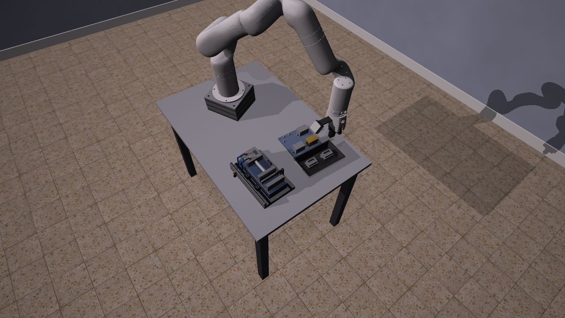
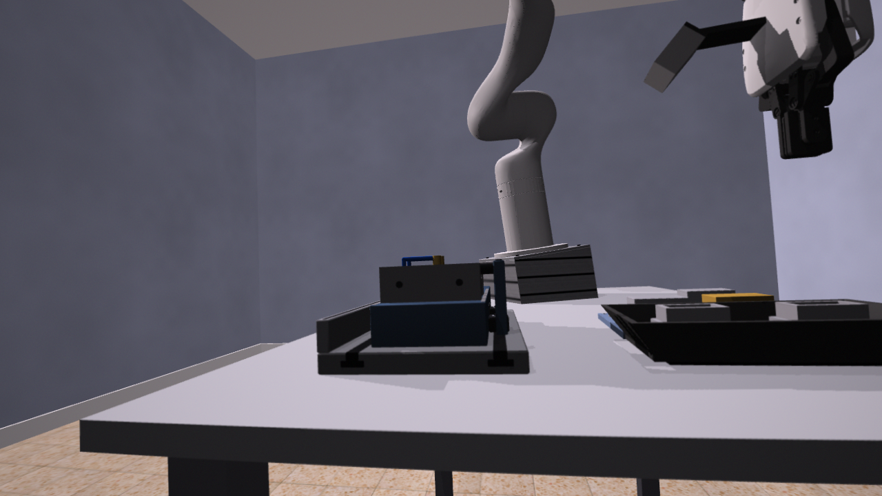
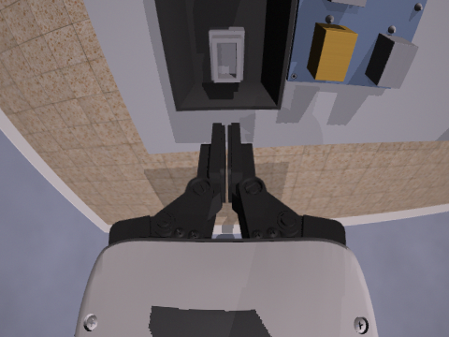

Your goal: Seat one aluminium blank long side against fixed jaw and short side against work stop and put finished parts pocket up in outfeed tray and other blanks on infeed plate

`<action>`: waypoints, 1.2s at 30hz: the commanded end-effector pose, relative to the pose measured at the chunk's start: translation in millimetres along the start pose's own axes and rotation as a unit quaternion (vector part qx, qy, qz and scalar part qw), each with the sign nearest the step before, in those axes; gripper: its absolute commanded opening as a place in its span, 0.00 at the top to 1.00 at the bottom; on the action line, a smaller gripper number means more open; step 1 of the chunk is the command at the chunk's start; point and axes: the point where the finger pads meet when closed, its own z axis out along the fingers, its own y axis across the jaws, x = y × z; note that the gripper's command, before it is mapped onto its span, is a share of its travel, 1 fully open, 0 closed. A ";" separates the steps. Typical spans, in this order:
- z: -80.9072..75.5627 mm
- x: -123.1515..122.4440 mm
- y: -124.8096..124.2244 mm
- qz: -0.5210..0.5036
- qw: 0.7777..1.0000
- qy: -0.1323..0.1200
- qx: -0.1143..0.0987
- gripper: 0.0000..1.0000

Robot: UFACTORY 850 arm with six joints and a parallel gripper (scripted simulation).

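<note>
Alum. blank point(image 1: 302, 130) point(image 2: 705, 290) point(image 3: 397, 61) is lying flat on the infeed plate point(image 1: 285, 138) point(image 2: 610, 324) point(image 3: 374, 16), on the side of the brass blank point(image 1: 311, 140) point(image 2: 736, 297) point(image 3: 333, 51) away from the outfeed tray point(image 1: 310, 174) point(image 2: 764, 339) point(image 3: 276, 84). A second alum. blank point(image 1: 298, 147) point(image 2: 654, 300) point(image 3: 346, 2) is sitting flat there too, so we're having a choice. Our gripper point(image 1: 332, 135) point(image 2: 805, 153) point(image 3: 226, 139) is hovering well above the table, fingers pressed together w/ nothing betw. them, so we're needing to spread before any pick.

Handling-wise, we're expecting a solid, rigid block: moderate wt., no give, not fragile, prob. a bit slick on its smooth faces. We're favouring a grip on two opp. side faces, centred lengthwise, pads square, so it isn't twisting or tipping. We're also planning on holding it high, keeping fingertips off the pins and leaving the underside free for the low bars. For the vise point(image 1: 272, 193) point(image 2: 428, 324), we're leaning toward gripping the short ends, since the gap's looking tight for fingers, but the work stop may be crowding one finger.
</note>
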 end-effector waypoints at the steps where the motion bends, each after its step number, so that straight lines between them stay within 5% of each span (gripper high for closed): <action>1: -1.2 -0.4 -0.9 0.000 1.000 0.000 0.001 1.00; 14: -1.3 -0.9 2.8 0.000 1.000 0.000 0.001 1.00; 36: -1.1 5.8 211.6 0.000 1.000 -0.001 0.001 1.00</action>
